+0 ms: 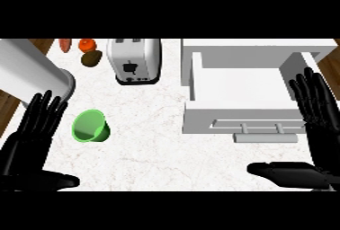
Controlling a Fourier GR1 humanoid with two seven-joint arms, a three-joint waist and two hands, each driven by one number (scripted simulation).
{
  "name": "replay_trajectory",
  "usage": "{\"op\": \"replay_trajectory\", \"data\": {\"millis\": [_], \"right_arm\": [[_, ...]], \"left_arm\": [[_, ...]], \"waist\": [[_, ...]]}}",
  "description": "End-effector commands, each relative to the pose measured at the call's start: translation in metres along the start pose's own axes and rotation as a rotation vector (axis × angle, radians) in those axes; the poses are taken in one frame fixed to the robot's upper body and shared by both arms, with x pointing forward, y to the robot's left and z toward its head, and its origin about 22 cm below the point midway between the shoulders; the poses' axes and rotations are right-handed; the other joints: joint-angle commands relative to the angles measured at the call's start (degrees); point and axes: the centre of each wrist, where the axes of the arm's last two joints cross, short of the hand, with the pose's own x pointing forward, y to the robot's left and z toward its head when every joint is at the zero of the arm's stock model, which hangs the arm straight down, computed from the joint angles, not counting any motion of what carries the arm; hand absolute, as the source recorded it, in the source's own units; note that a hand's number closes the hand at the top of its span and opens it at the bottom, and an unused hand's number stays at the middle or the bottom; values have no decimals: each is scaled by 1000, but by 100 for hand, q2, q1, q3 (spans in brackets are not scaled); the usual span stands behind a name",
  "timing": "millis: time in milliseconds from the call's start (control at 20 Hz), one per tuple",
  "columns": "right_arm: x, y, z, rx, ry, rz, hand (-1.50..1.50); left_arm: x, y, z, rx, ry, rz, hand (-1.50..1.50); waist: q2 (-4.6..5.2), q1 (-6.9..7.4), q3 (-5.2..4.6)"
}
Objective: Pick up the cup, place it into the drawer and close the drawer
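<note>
Down and left of the toaster, the left hand shows straight fingers, slightly apart. The green cup sits on the counter below the toaster's left corner, just right of those fingers. Its mouth faces up, seemingly leaning handward. Right of the toaster is the open drawer. Beyond it the right hand, fingers straight, is much farther off.

White toaster at counter back; orange fruit, brown fruit left of it.
</note>
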Motion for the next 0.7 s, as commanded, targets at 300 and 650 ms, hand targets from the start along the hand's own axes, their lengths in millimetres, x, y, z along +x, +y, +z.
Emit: {"op": "replay_trajectory", "data": {"millis": [300,650], "right_arm": [[-5,-16,-12,-7,4,13,-150],[5,-19,-4,30,0,10,-150]], "left_arm": [[-66,53,33,110,107,-113,-150],[-106,82,23,190,157,-166,-150]], "waist": [[9,-1,-2],[10,-48,-5]]}}
